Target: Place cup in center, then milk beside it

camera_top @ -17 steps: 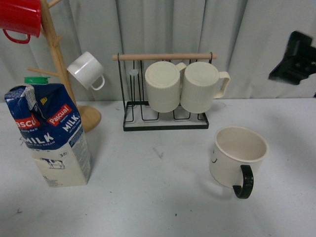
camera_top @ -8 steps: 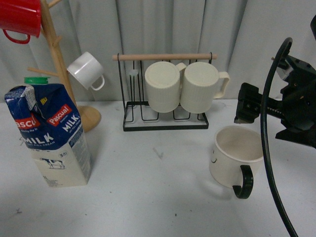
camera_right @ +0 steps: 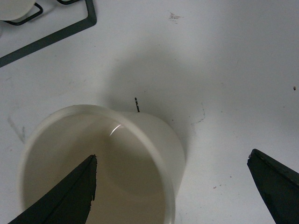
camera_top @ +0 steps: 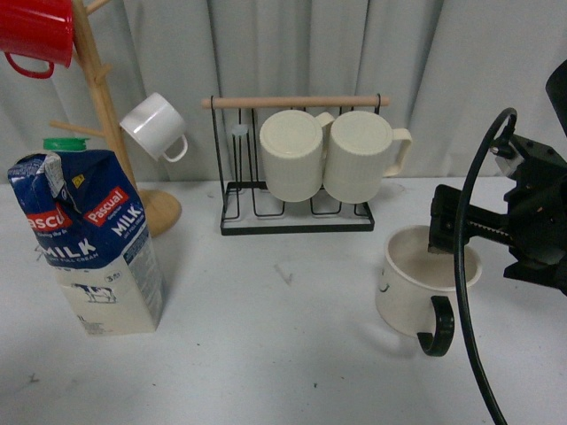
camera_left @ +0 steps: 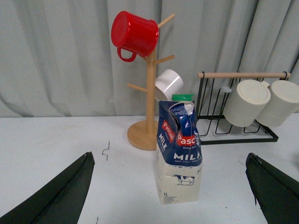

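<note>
the right jaws are spread wide and straddle one wall of the wide cream-coloured smooth mug with a black handle (camera_top: 416, 282): in the right wrist view one dark finger (camera_right: 70, 196) hangs over the hollow and the other (camera_right: 275, 182) outside over the white surface (camera_top: 266, 372), and whether either touches the mug cannot be told. the mug stands upright on the right side of the surface, handle toward the robot, a small smiley mark on its side, short of the marked middle patch (camera_top: 270, 310). it looks like glazed ceramic, so likely stiff, fairly heavy, slick and apt to chip; pinching the wall just below the rim, away from the handle, seems the surest hold. the left jaws are also spread, holding nothing, facing the tall blue and cream gable-top milk carton with a green cap (camera_top: 89, 248), which stands upright far left, near the round base of a wooden mug tree (camera_top: 102, 106). its gable looks pried open and its card walls would give, so a gentle grip low across the flat sides suits it. behind stands a black wire rack with two ribbed cream mugs (camera_top: 301, 164).
</note>
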